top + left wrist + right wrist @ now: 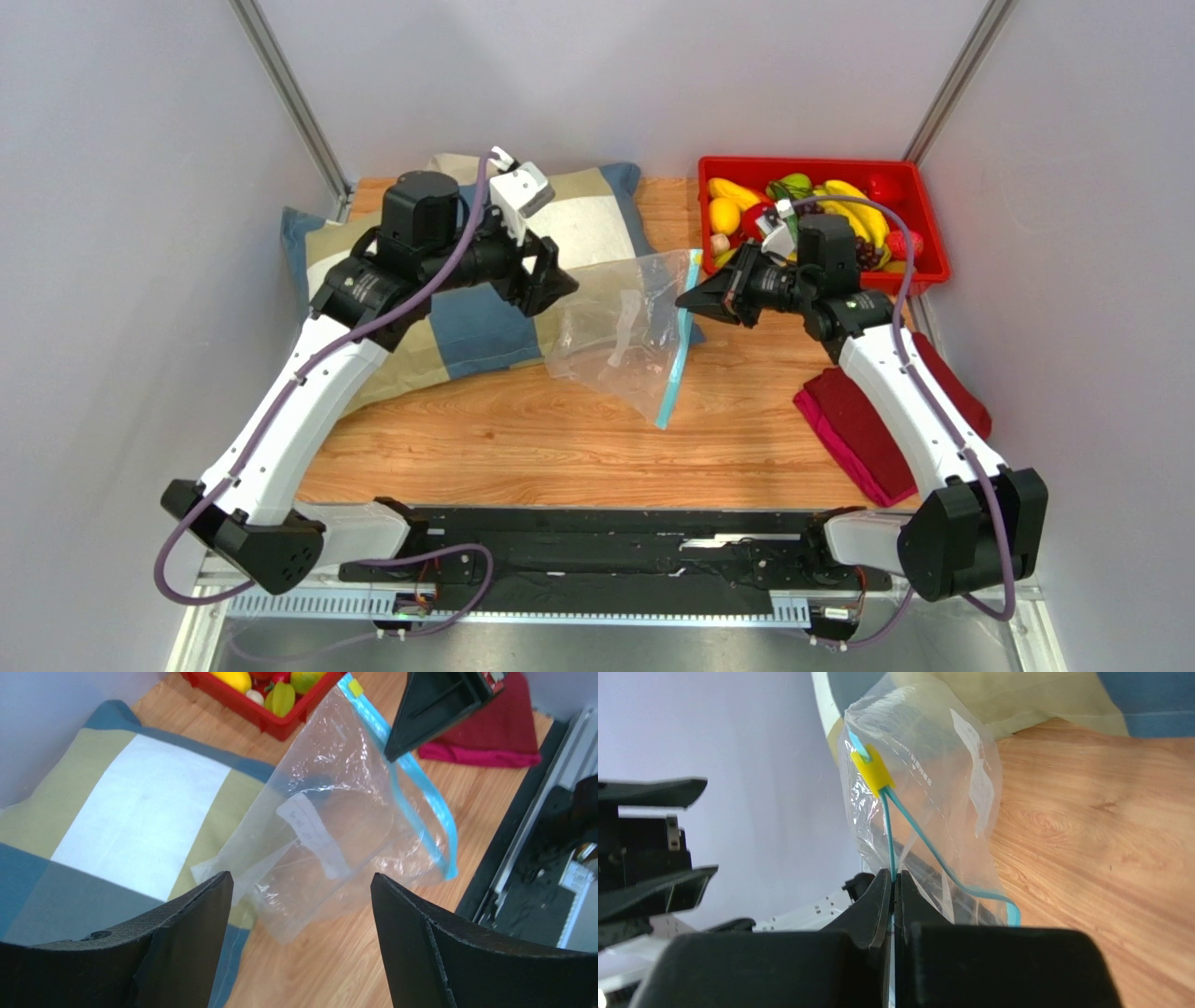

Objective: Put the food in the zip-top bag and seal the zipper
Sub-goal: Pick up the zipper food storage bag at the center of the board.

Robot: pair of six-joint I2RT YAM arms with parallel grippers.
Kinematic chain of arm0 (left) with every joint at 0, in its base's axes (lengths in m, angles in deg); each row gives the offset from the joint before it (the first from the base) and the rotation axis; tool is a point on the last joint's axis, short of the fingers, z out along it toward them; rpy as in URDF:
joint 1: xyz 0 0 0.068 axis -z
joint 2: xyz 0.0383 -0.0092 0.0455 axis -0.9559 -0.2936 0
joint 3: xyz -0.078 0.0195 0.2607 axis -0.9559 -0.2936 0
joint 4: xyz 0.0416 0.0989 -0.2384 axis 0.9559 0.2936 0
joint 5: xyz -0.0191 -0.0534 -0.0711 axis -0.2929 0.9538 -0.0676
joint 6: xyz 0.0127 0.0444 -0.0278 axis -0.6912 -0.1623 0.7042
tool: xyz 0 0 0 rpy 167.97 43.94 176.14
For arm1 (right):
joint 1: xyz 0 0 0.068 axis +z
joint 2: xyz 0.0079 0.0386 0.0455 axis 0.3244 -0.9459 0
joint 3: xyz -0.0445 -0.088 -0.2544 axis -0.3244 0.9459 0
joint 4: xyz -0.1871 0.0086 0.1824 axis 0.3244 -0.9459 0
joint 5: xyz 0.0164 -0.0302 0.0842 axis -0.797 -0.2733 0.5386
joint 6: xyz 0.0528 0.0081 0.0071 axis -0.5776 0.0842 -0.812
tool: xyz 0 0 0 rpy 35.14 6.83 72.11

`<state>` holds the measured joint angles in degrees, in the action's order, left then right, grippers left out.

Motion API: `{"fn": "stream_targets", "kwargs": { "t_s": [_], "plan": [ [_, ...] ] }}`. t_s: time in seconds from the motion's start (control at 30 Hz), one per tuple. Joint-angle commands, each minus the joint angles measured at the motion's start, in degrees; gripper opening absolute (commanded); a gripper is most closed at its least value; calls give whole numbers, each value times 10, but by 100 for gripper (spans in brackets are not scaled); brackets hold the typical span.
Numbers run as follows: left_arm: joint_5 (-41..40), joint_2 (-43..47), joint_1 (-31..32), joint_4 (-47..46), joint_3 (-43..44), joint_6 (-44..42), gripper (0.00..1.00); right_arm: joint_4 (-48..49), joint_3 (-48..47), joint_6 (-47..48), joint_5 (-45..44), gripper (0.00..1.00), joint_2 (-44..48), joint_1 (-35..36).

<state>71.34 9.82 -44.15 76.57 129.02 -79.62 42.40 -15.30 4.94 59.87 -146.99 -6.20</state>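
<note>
The right pincer (893, 882) is fully closed, its two black fingers pressed flat together on the thin teal zipper (889, 826) of the zip-top bag (927, 763). It grips only one of the zipper's two strands; the other runs clear of its tips, and they meet at a small yellow slider (870, 770), so the mouth gapes a little there. The bag is crinkly clear film with a white label (973, 749). It hangs lifted from this pincer and sags down to the wooden table (561, 434).

The left pincer (300, 882) is wide open and holds nothing. The bag's closed end lies just ahead of it, in line with the gap between its wedge-shaped matte fingers (189, 938). Whether they touch the film cannot be told. Under and behind this pincer lies a soft pillow (140, 812) in blue, olive and white blocks.

The food (814, 210), glossy yellow, green and red plastic pieces, sits in a red bin (807, 164) just behind the right pincer, none of it in the bag. A folded dark red cloth (870, 420) lies beneath that arm, on the near side of its pincer.
</note>
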Motion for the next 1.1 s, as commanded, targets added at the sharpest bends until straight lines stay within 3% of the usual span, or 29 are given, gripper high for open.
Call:
{"fn": "stream_targets", "kwargs": {
  "t_s": [0.0, 0.2, 0.53, 0.93, 1.07],
  "plan": [
    [-28, -19, 65, -47, 26, 111, 80, -192, -65, -54, -123, 0, 20, 5],
    [-152, -46, 183, -64, 28, 156, 76, -179, -86, -147, -140, 0, 23, 8],
    [-332, -162, 294, -15, 122, 157, 71, -190, -119, -185, -140, 0, -1, 30],
    [-399, -236, 307, -14, 145, 175, 69, -181, -124, -206, -133, 0, -4, 41],
    [-408, -249, 306, -8, 145, 186, 56, -181, -113, -209, -132, 0, 4, 47]
  ]
}}
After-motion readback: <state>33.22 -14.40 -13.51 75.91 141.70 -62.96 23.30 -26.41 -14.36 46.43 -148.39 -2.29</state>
